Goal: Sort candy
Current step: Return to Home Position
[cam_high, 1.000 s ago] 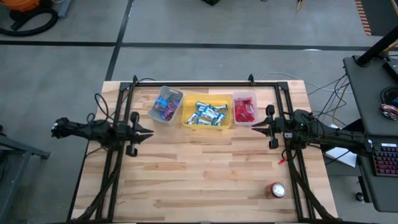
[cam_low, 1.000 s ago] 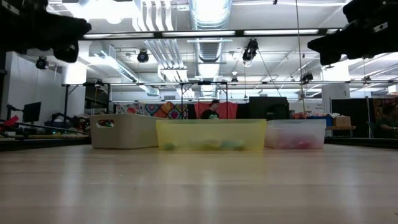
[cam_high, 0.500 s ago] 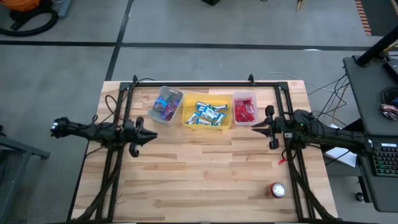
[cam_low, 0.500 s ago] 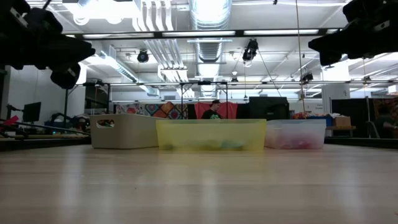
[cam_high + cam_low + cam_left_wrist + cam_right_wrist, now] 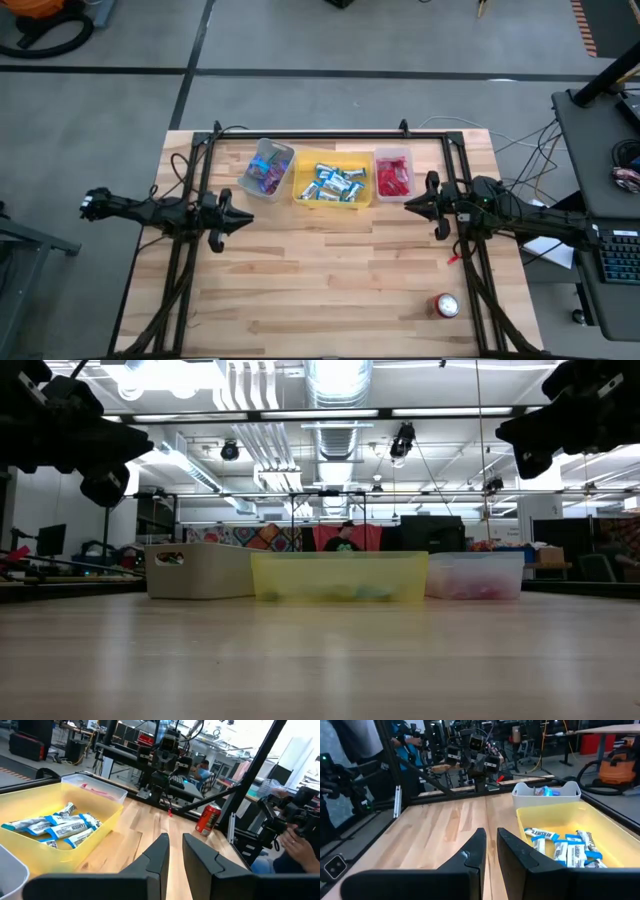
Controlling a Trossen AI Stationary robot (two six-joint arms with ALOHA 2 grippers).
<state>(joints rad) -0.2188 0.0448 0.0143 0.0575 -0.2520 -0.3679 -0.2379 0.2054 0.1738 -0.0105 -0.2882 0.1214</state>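
The candy sits sorted beyond the closed, empty left gripper and right gripper; only homing seems left.

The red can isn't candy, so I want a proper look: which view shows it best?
Left wrist view: the can stands upright, its red side clear. The high view shows the can only from above. The low and right wrist views miss it.

Left gripper; right gripper; fingers together
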